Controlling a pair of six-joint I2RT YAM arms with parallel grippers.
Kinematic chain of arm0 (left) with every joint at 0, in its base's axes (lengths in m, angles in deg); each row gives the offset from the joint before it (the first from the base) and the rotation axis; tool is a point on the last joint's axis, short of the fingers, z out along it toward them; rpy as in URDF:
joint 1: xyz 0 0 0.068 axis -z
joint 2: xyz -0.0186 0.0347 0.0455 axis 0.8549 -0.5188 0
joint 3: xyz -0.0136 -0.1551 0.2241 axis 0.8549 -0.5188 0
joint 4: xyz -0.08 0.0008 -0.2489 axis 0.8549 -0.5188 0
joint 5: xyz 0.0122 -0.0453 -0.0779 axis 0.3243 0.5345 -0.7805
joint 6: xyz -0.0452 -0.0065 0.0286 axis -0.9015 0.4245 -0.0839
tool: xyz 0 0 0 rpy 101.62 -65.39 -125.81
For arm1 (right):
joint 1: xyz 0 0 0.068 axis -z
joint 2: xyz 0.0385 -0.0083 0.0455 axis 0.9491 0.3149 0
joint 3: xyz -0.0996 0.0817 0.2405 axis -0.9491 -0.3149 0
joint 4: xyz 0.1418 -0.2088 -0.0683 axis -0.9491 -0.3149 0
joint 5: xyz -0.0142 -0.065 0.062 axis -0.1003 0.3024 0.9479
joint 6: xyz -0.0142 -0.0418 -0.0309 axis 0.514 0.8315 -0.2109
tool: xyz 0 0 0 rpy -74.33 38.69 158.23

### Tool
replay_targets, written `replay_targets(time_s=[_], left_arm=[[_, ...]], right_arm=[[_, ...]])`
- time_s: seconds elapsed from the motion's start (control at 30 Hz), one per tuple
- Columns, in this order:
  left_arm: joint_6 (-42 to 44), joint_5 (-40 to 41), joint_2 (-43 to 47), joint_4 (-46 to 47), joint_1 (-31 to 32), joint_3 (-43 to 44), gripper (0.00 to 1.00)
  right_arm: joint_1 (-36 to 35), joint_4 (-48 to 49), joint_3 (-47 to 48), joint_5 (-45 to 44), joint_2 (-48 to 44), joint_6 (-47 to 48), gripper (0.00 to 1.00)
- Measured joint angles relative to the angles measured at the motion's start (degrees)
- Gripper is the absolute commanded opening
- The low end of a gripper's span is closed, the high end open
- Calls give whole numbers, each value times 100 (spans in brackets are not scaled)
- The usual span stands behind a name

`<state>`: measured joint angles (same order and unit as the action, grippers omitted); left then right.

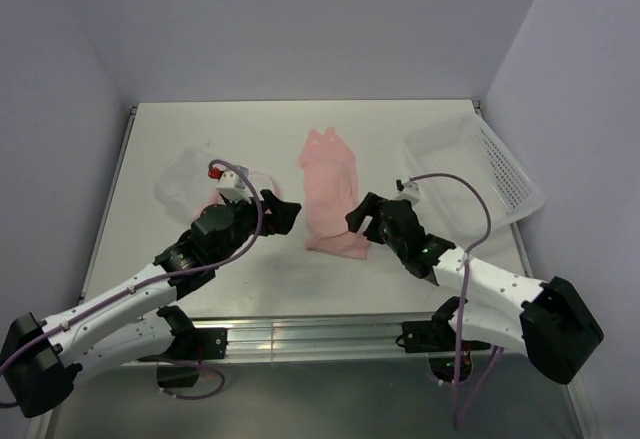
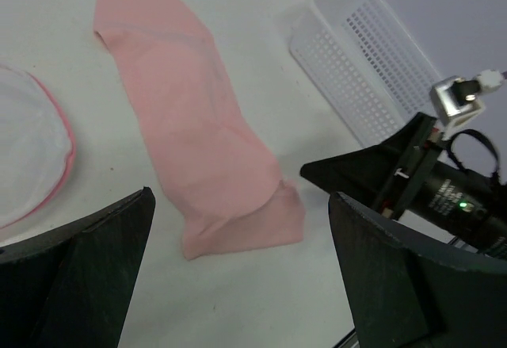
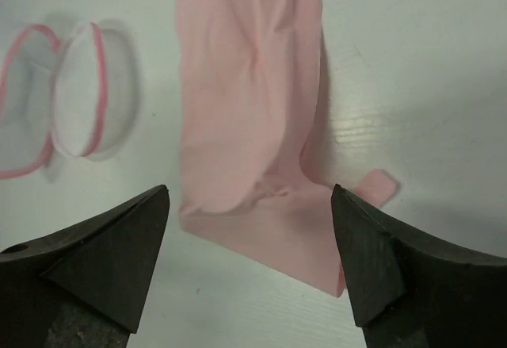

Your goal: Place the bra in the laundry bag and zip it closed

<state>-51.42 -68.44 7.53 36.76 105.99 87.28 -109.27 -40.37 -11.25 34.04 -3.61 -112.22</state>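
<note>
The light-pink bra (image 1: 330, 189) lies flat and folded lengthwise in the middle of the table (image 1: 420, 119). It also shows in the left wrist view (image 2: 190, 134) and the right wrist view (image 3: 245, 86). The mesh laundry bag (image 1: 185, 181) with its pink rim sits to the left, its mouth gaping (image 3: 83, 90), and its edge shows at the left of the left wrist view (image 2: 28, 158). My left gripper (image 1: 285, 214) hovers open between bag and bra, its jaws empty (image 2: 242, 205). My right gripper (image 1: 362, 217) stands open just above the bra's near end (image 3: 249, 193), holding nothing.
A rigid white perforated basket (image 1: 480, 164) stands at the right back of the table, also seen in the left wrist view (image 2: 364, 63). The two grippers face each other across the bra's near end. Walls close the table in at left, back and right.
</note>
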Motion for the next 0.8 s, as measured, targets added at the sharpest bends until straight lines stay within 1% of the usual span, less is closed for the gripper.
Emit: replay_targets(time_s=[0.1, 0.17, 0.23, 0.27, 0.3, 0.33, 0.37, 0.4, 0.43, 0.5, 0.6, 0.7, 0.8], left_arm=[[-9, 22, -153, -59, 0, 0, 96], [-37, 20, -308, -72, 0, 2, 94], [-125, 0, -507, -81, 0, 2, 91], [-166, -9, -610, -85, 0, -2, 90], [-203, -33, -667, -87, 7, -20, 88], [-260, -48, -699, -79, 20, -61, 84], [-284, -52, -695, -66, 33, -114, 82], [-302, -57, -658, -61, 59, -188, 81], [-306, -66, -621, -61, 79, -251, 77], [-308, -83, -503, -42, 111, -396, 74], [-323, -146, -446, -20, 133, -511, 72], [-411, -243, -520, 74, 212, -636, 68], [-490, -321, -695, 166, 367, -798, 65]], right_arm=[[0, -535, 26, -11, -562, 245, 85], [0, -756, 140, -15, -914, 470, 70], [0, -872, 232, -20, -1027, 634, 49], [0, -901, 247, -2, -1029, 737, 36], [0, -951, 247, 24, -1003, 802, 30], [0, -1029, 240, 57, -953, 866, 28], [0, -1078, 221, 120, -894, 938, 28], [9, -1080, 175, 234, -846, 1005, 31], [13, -1099, 125, 348, -796, 1069, 43], [20, -1123, 15, 553, -693, 1196, 56], [68, -1075, -197, 999, -568, 1335, 56], [129, -1064, -330, 1403, -444, 1344, 56], [136, -1032, -457, 1530, -459, 1285, 55]])
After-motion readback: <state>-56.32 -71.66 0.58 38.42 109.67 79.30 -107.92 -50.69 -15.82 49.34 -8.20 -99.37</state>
